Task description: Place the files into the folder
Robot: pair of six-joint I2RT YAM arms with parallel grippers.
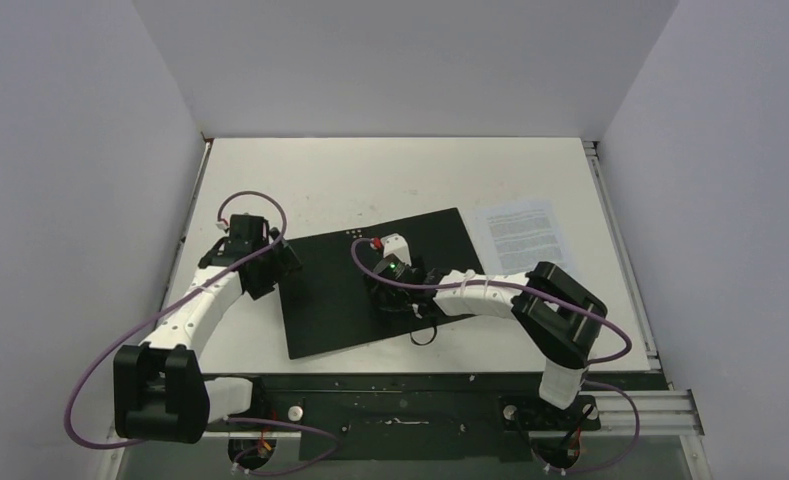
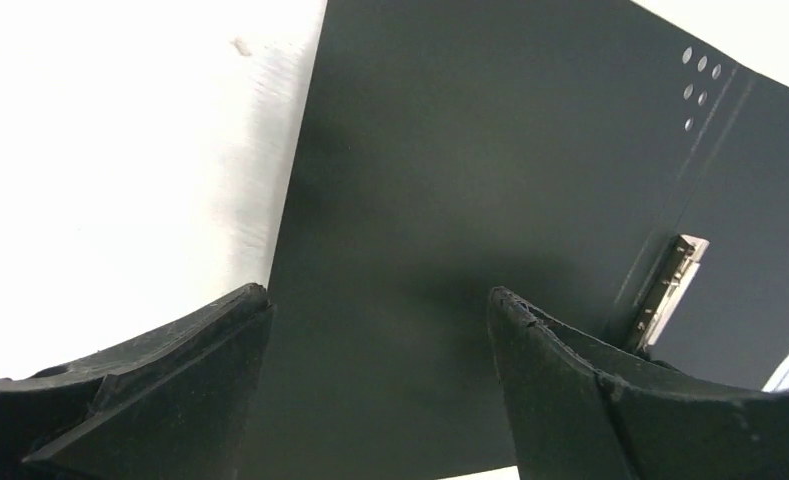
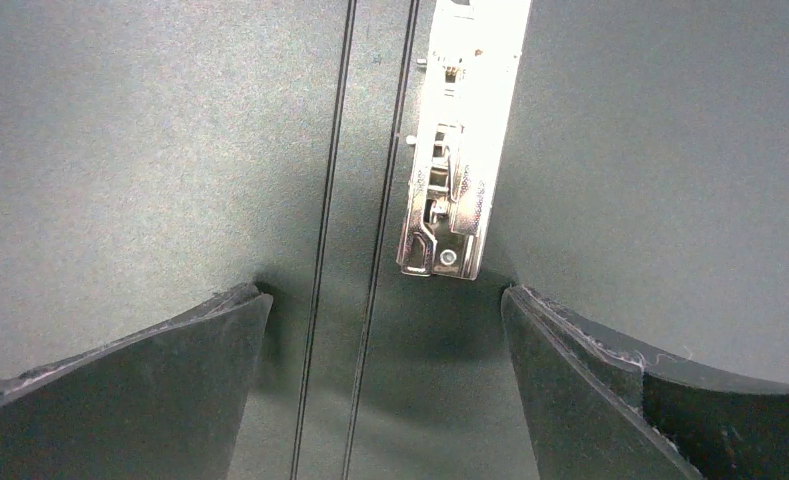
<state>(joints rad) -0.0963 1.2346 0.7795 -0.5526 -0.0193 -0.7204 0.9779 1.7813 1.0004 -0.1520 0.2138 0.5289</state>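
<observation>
- R gripper (image 3: 387,295) is seen closest in its wrist cam. Fingers are spread wide and nothing is clamped btwn them. Tips are set low over the folder (image 3: 120,150), one each side of the spine creases and the near end of the metal clip (image 3: 452,190). Contact w/ the surface can't be told.
- L gripper (image 2: 380,300): fingers are likewise held apart, nothing gripped. One finger is seen at the white table (image 2: 120,150), the other over the black inside, so the folder's left edge is straddled.
- Folder is laid open and flat at mid-table, black inside up, turned slightly askew. Clip is fixed along the spine, just right of the creases in the R wrist view.
- Small pale dots (image 2: 702,80) are noted near the far edge, by the spine.
- Of the files (image 1: 518,232), one white sheet w/ dense black text is seen, flat on the table. It is outside the folder, just beside its far right corner. Whether more sheets are stacked under it can't be told.
- L arm (image 1: 205,300) is extended to the folder's left edge, R arm (image 1: 490,290) to approx. its centre.
</observation>
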